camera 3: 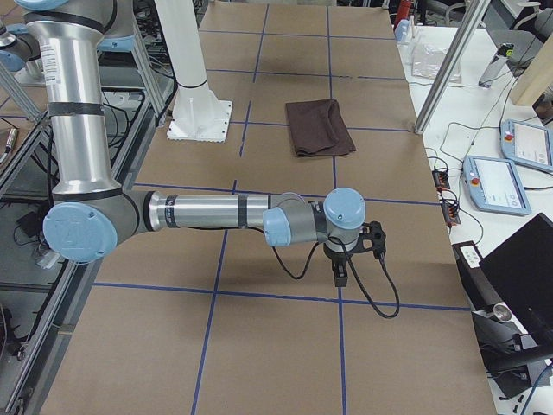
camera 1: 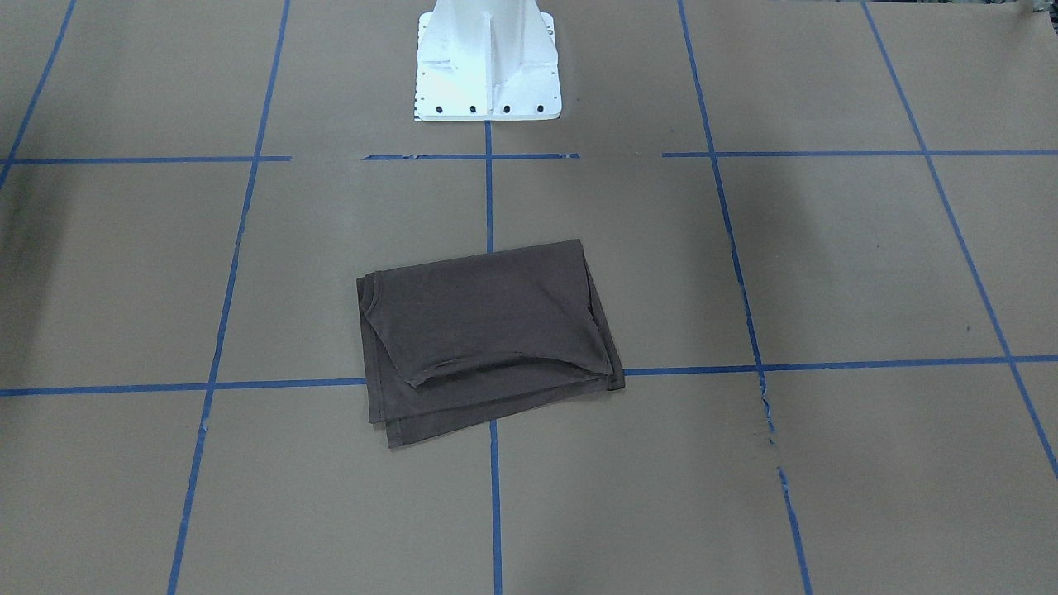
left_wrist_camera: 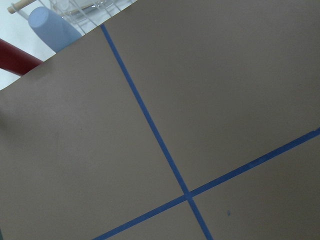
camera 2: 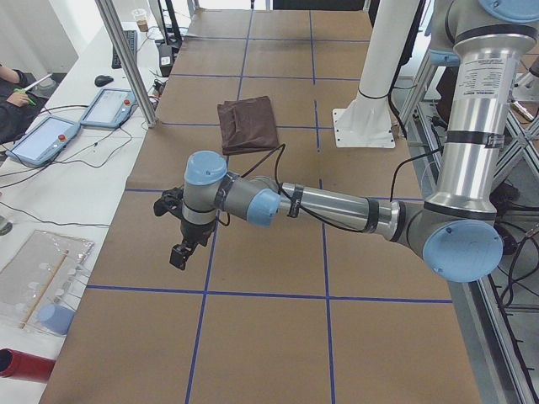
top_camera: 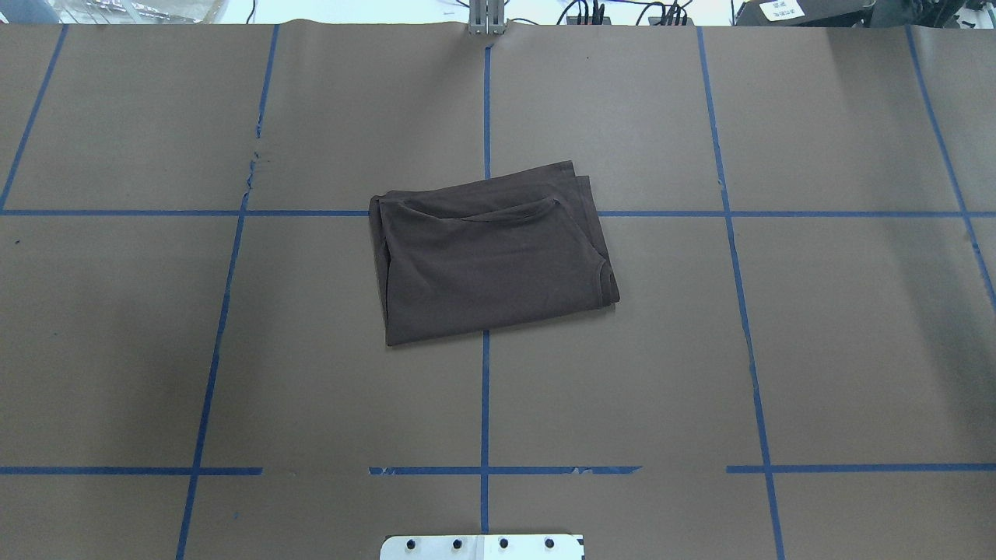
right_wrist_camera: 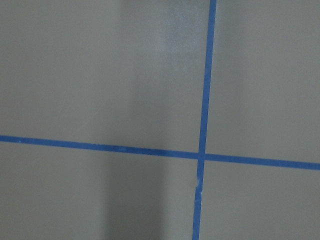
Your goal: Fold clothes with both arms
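Folded T-shirt (top_camera: pixel 498 257), edges uneven; left pincer (camera 2: pixel 180 252), right pincer (camera 3: pixel 340 276) well apart from it

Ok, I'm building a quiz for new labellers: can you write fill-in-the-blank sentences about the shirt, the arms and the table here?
1. The brown T-shirt lies ____ into a rough rectangle on the table.
2. It covers a crossing of ____ tape lines.
3. Of the left arm and the right arm, ____ touches it.
Missing words: folded; blue; neither.
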`<state>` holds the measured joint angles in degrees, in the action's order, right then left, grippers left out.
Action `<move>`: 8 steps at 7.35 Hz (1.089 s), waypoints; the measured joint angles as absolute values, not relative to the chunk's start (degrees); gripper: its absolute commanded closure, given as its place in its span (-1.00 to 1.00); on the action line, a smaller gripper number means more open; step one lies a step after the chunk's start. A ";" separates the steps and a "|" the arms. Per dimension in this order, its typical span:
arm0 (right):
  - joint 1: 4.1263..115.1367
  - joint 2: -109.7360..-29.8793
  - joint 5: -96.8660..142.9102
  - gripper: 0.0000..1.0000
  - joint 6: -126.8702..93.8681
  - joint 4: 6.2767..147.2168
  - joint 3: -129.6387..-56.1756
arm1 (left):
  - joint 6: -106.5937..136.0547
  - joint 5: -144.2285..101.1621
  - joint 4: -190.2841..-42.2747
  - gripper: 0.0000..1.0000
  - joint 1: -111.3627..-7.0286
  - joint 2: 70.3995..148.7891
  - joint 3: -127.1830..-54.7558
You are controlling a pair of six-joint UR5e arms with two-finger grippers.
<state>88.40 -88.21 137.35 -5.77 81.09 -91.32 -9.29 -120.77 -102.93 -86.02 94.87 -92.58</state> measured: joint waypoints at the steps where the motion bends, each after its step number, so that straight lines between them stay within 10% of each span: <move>1: 88.46 -90.90 137.14 -1.00 -6.11 81.98 -94.81 | -8.90 -120.25 -102.35 -1.00 -86.18 95.12 -91.09; 8: 88.36 -98.56 131.54 -1.00 -5.59 91.14 -106.00 | -9.34 -125.37 -87.09 -1.00 -87.31 94.39 -96.53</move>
